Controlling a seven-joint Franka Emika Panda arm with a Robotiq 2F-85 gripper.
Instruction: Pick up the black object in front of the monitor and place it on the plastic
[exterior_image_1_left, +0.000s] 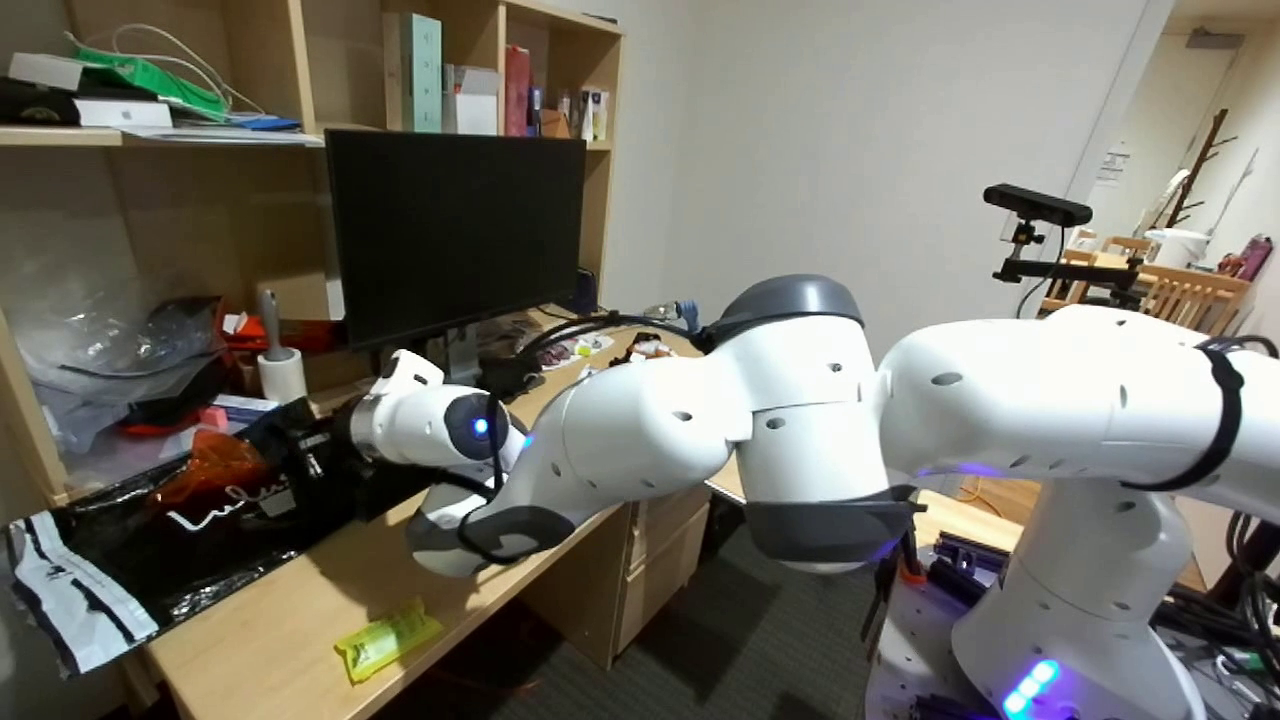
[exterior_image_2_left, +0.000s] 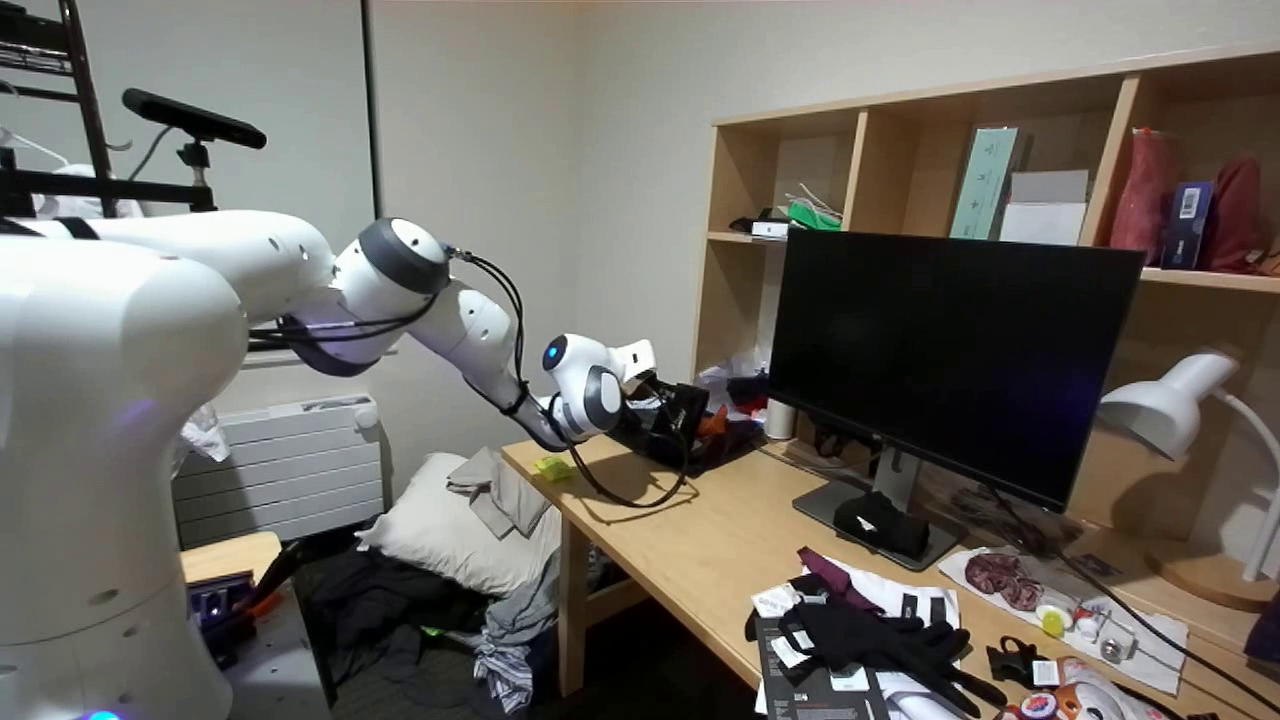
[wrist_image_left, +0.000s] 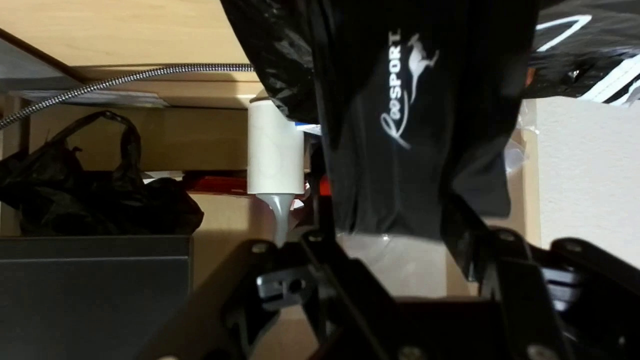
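Note:
The black object (wrist_image_left: 395, 150) is a flat black fabric pouch with a pale logo and lettering. My gripper (wrist_image_left: 390, 200) is part open, letting go of it; the wrist picture stands upside down, and the pouch is dropping from between the fingers. In an exterior view the gripper (exterior_image_1_left: 335, 445) is low over the plastic (exterior_image_1_left: 230, 545), a large black sheet with white lettering and a whitish edge on the desk. The plastic also shows in the wrist view (wrist_image_left: 575, 55). Against it, the pouch's outline is hard to make out; whether it touches the sheet cannot be told.
A lint roller (wrist_image_left: 276, 150) stands beside the gripper, before the shelf. The monitor (exterior_image_1_left: 455, 240) stands nearby, with a lumpy black item (exterior_image_2_left: 885, 522) on its base. A yellow packet (exterior_image_1_left: 388, 640) lies near the desk's front edge. Gloves (exterior_image_2_left: 880, 640) and a lamp (exterior_image_2_left: 1160, 405) are farther along.

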